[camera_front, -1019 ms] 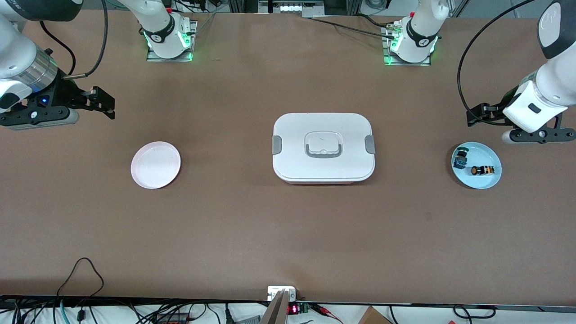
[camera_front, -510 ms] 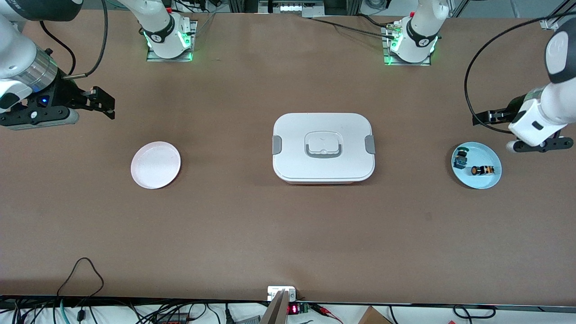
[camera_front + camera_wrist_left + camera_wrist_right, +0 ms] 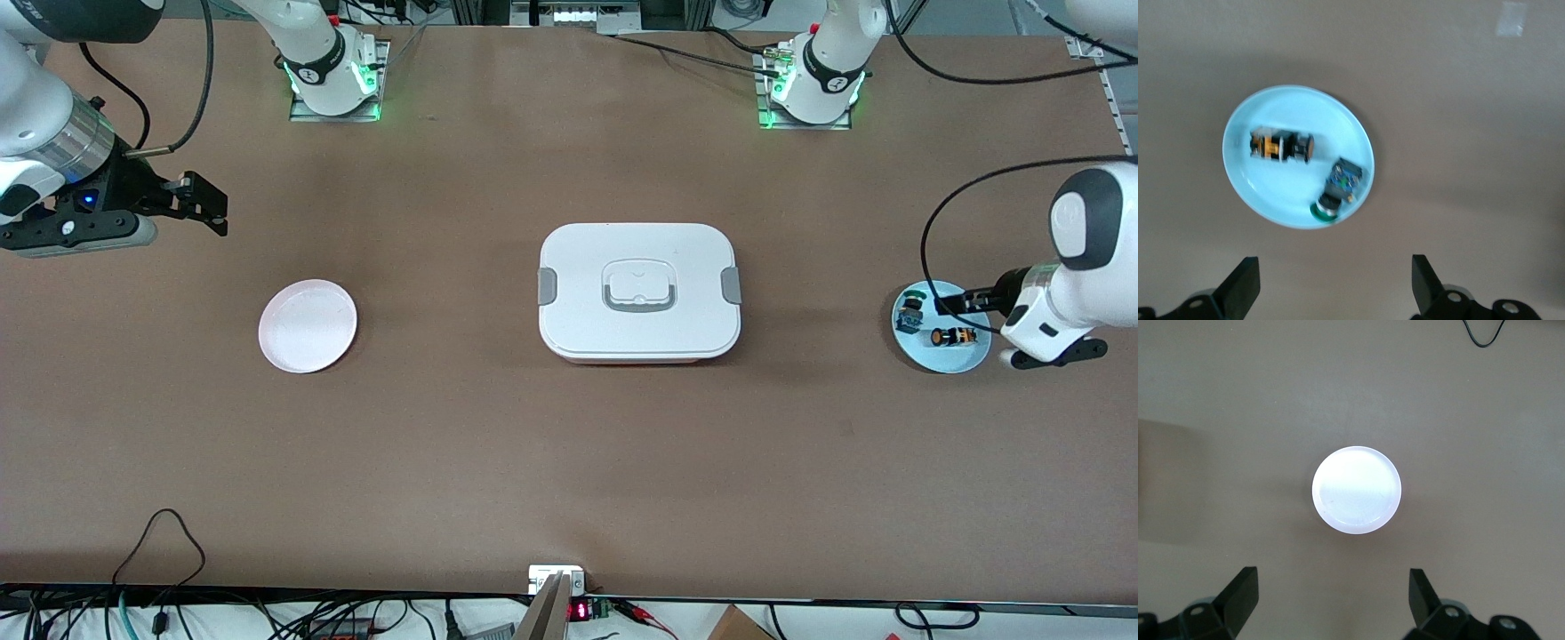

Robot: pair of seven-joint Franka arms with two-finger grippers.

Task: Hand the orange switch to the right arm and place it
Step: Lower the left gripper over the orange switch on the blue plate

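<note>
At the left arm's end of the table I see the blue plate (image 3: 942,356) with the orange switch (image 3: 954,337) lying on its side in it. A blue-green switch (image 3: 909,314) sits in the same plate, just beside the orange one, not touching as far as I can tell. Left gripper (image 3: 944,305) hangs over the plate, empty, fingers spread wide; in its wrist view both fingertips (image 3: 1241,288) frame bare table next to the plate, and the switch (image 3: 1281,146) is apart from them.

Mid-table is a white lidded box (image 3: 638,291), lid on, grey clips at both ends.

Toward the right arm's end sits a pink plate (image 3: 308,325) with nothing in it. Right gripper (image 3: 206,210) waits in the air over bare table near that plate, fingers (image 3: 1239,596) apart too, holding nothing. Its wrist view has the pink plate (image 3: 1357,489) centred between them.
</note>
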